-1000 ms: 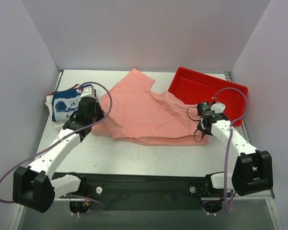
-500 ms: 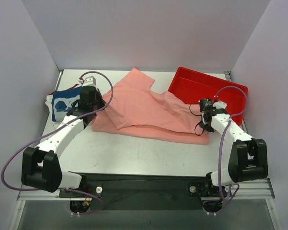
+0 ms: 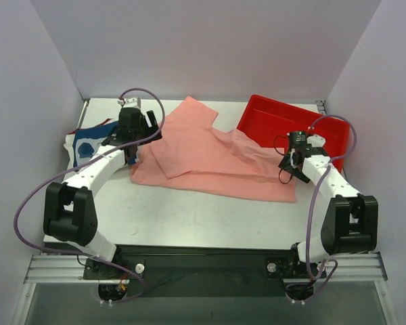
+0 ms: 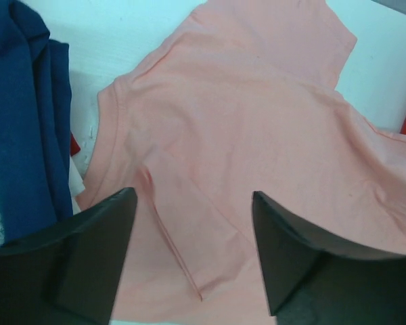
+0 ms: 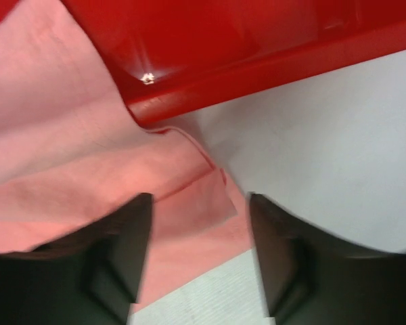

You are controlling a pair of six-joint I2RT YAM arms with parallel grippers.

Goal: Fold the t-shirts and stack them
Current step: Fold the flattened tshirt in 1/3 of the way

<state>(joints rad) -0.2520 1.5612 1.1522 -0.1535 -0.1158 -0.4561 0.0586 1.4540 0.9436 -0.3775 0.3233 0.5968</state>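
Pale lavender walls enclose 3 sides of a white desk (image 3: 210, 220). Its surface is smooth and matte, and a black rail runs along the near edge where the 2 arms are bolted.

Left arm: it reaches from the near-left corner toward the far-left part of the desk, with the elbow bent. The left end effector (image 3: 147, 128) hangs above the left portion of the salmon-pink t-shirt (image 3: 203, 159). In the left wrist view its 2 dark fingers (image 4: 95, 257) are spread wide and released, with only flat cloth showing between them and nothing gripped.

Right arm: it rises from the near-right corner and bends inward. The right end effector (image 3: 291, 162) is poised over the right end of the same shirt, just beside the red tray (image 3: 284, 125). Its fingers (image 5: 122, 250) are parted and released, clear of the cloth below.

Salmon-pink t-shirt: soft knit cloth with a stitched hem and 1 short sleeve pointing toward the far edge. It lies spread across the middle of the desk, partly doubled over along its near side. Its right part touches the tray's near-left wall.

Navy blue t-shirt (image 3: 88, 145): a folded bundle with white print, resting at the left edge of the desk, just beside the pink shirt.

Red tray: rigid glossy plastic, rectangular, set askew at the far-right corner.
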